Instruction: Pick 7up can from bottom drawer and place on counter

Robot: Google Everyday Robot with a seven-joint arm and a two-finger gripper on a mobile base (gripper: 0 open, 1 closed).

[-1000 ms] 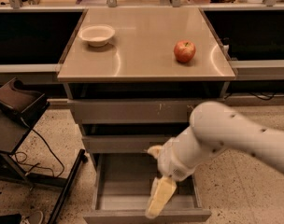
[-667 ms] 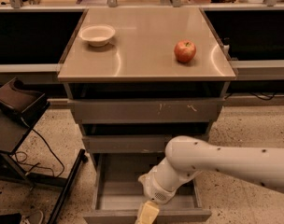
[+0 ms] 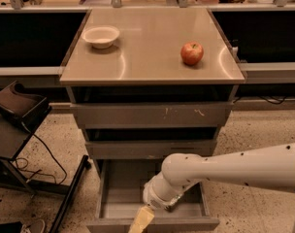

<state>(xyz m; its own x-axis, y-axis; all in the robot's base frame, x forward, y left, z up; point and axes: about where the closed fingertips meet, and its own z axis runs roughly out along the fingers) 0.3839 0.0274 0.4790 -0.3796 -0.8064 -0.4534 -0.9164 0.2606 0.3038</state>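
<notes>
Claw point(image 3: 141, 220) at grey, tray-shaped bottom drawer point(image 3: 119, 191) front.

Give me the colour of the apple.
The apple is red, camera view; the gripper hangs at the bottom drawer front.

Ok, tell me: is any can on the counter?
No, the counter holds only a bowl and an apple; the gripper hangs at the front of the bottom drawer.

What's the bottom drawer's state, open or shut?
Open. The bottom drawer is pulled out well past the middle drawer, its floor exposed. The end effector hangs over its front edge.
</notes>
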